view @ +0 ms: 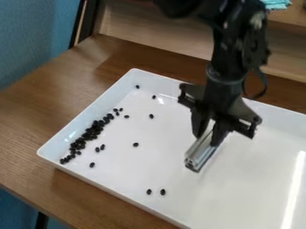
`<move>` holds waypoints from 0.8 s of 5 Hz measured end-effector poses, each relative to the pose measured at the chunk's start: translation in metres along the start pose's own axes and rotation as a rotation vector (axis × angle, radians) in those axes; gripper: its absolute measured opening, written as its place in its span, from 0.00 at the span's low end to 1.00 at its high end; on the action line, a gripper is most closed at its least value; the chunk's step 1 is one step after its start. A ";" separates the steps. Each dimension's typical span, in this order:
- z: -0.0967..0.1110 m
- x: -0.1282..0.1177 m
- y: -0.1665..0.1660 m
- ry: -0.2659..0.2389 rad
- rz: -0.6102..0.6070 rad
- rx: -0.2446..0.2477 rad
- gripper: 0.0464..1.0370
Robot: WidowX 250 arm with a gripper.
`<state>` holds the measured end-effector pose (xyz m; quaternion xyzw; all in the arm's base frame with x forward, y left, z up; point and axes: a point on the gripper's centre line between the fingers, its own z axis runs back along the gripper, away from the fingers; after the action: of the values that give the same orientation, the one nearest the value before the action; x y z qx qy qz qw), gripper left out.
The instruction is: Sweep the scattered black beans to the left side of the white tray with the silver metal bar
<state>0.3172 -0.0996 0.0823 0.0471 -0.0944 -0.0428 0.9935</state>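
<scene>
Two dark beans [156,192] are lying in front of the fingers [209,127], which are gripping a grooved metal bar [201,153] between them. It is looking stiff, light and rather slippery, its long sides offering the surest hold. Its long axis is slanting, the free end pointing down toward the near left. Left of the fingers, more beans are clustering in a white tray [257,179].

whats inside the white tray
Small black beans: most clustered along the picture-left side of the tray, others scattered. The claw holds a metal bar over the tray; any beans hidden behind them can't be seen.
</scene>
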 end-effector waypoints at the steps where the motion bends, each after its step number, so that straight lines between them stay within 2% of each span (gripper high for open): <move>1: -0.028 0.000 -0.006 0.034 0.020 -0.008 0.28; 3: -0.036 -0.015 0.030 0.030 0.105 -0.008 0.28; 4: -0.038 -0.026 0.061 0.053 0.142 0.011 0.28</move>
<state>0.3036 -0.0334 0.0466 0.0467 -0.0713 0.0294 0.9959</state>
